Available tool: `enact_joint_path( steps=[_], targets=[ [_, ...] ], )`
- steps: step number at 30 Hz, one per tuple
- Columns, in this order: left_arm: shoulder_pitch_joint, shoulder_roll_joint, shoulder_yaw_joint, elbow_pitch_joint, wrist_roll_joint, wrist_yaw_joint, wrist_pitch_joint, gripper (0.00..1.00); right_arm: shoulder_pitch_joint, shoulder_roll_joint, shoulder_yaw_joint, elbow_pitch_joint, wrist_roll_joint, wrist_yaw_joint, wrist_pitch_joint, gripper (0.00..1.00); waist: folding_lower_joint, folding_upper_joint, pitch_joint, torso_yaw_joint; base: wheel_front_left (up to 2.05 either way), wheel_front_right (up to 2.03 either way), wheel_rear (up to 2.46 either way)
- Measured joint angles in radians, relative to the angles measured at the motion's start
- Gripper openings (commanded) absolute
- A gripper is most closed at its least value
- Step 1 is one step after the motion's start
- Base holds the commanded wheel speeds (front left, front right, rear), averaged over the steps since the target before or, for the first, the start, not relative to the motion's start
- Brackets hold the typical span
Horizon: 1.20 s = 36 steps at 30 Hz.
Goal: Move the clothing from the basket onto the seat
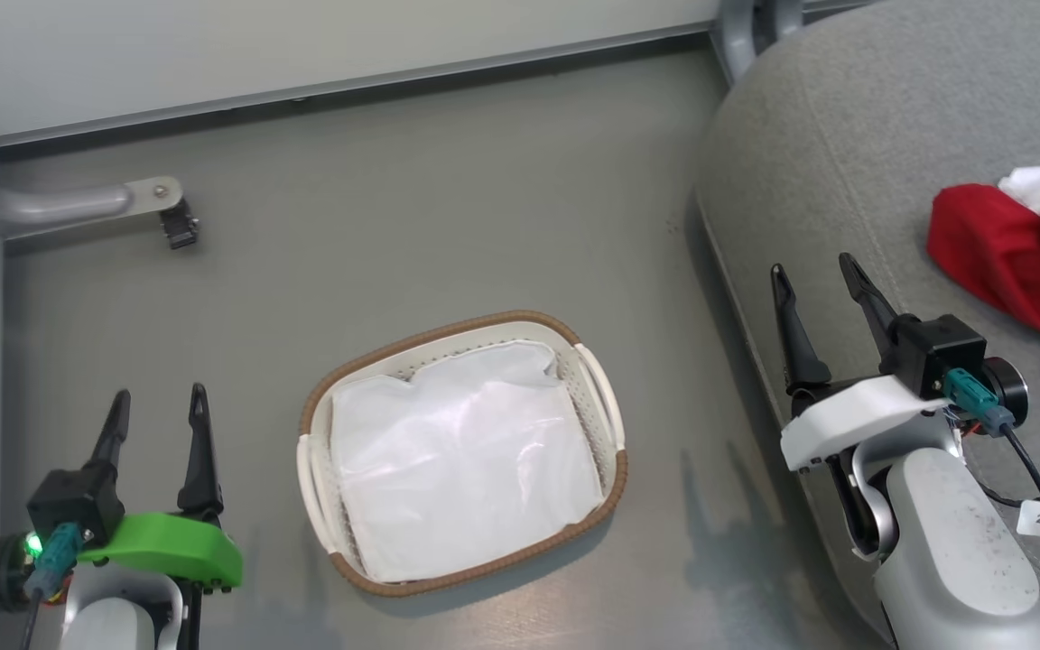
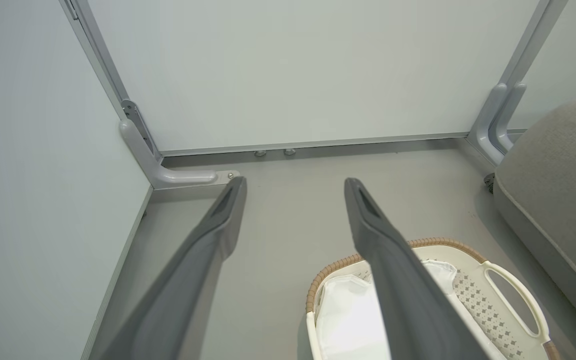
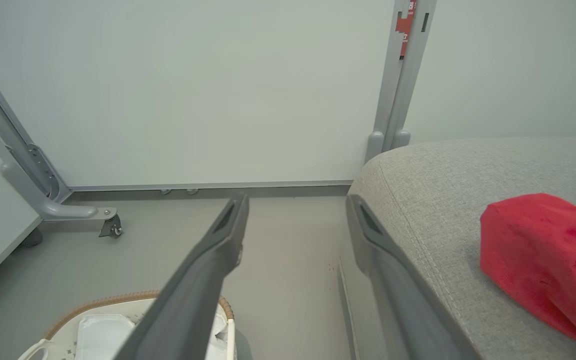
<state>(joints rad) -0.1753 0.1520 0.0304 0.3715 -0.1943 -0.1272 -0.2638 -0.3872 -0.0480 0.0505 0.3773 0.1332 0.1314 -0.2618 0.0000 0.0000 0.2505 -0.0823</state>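
At the lower left of the head view, the left gripper (image 1: 162, 393) is being held over bare floor (image 1: 439, 181), its two fingers spread apart with nothing between them. At the centre, the basket (image 1: 461, 327) is resting on the floor, and a white liner sheet (image 1: 466, 451) is being seen inside it with no red fabric. Right of centre, the right gripper (image 1: 813, 264) is being held above the rounded edge of the seat (image 1: 845, 135), its fingers likewise parted and empty. At the far right, the clothing (image 1: 1007, 248) is lying heaped on the seat and is being cut by the frame edge, so whether both pieces are in the heap cannot be told. The transfer is being judged not yet done, and the next move is being judged to call for a grasp of the clothing and a carrying of it to the basket. As to room, a caster bracket (image 1: 179, 224) is standing well apart at the upper left, open floor is being left all round the basket, and the seat's edge is lying just beside the right arm.
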Motion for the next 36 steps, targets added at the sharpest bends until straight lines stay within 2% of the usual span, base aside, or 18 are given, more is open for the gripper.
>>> enact_joint_path(
  steps=[11, 24, 28, 29, 36],
  targets=[
    [0.070, -0.031, 0.026, -0.008, 0.011, -0.002, 0.000, 1.00, 0.073, -0.001, 0.006, 0.019, 0.012, 0.000, 0.000, 1.00, -0.0001, 0.0000, -0.067, 0.071, 0.00, 0.00, 0.00],
    [0.173, -0.041, 0.019, -0.042, -0.005, -0.002, 0.000, 1.00, 0.180, -0.001, 0.019, 0.021, 0.037, 0.000, 0.000, 1.00, -0.0001, 0.0000, -0.172, 0.077, 0.00, 0.00, 0.00],
    [0.181, -0.046, 0.005, -0.042, -0.042, -0.002, 0.000, 1.00, 0.190, -0.001, 0.020, 0.021, 0.036, 0.000, 0.000, 1.00, -0.0001, 0.0000, -0.189, 0.079, 0.00, 0.00, 0.00],
    [0.182, -0.048, 0.002, -0.036, -0.042, -0.002, 0.000, 0.00, 0.191, 0.000, 0.020, 0.024, 0.036, 0.000, 0.000, 0.00, -0.0001, 0.0000, -0.190, 0.079, 0.00, 0.00, 0.00],
    [0.186, -0.064, 0.000, 0.008, -0.072, -0.002, 0.018, 0.00, 0.226, 0.009, 0.018, 0.068, 0.070, 0.000, 0.016, 0.00, -0.0001, 0.0000, -0.192, 0.079, 0.00, 0.00, 0.00]
  ],
)
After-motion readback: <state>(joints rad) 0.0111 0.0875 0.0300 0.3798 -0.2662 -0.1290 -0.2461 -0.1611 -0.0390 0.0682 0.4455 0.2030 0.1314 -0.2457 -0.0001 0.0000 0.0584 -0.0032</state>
